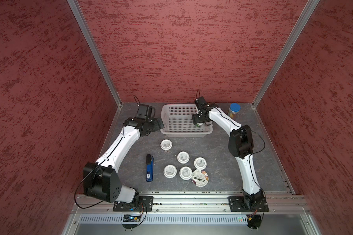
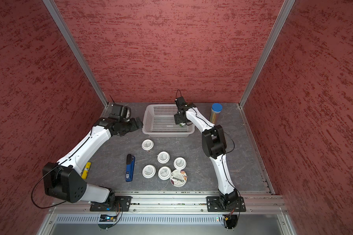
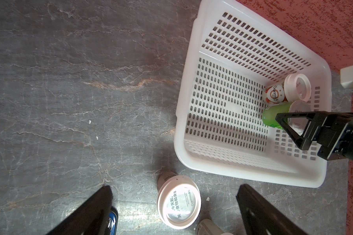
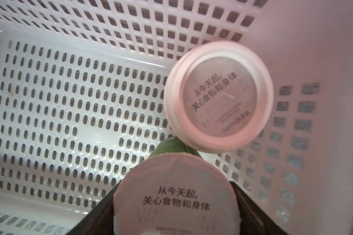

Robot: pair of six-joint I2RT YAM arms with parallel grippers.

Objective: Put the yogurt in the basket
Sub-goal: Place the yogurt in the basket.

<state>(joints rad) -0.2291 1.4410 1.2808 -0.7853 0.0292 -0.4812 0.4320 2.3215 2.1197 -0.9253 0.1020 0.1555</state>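
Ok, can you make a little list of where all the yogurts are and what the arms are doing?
In basket: red cup, green cup
On table: five small cups, Chobani cup
Left end effector: open, above table near basket
Right end effector: in basket, around green cup; grip unclear
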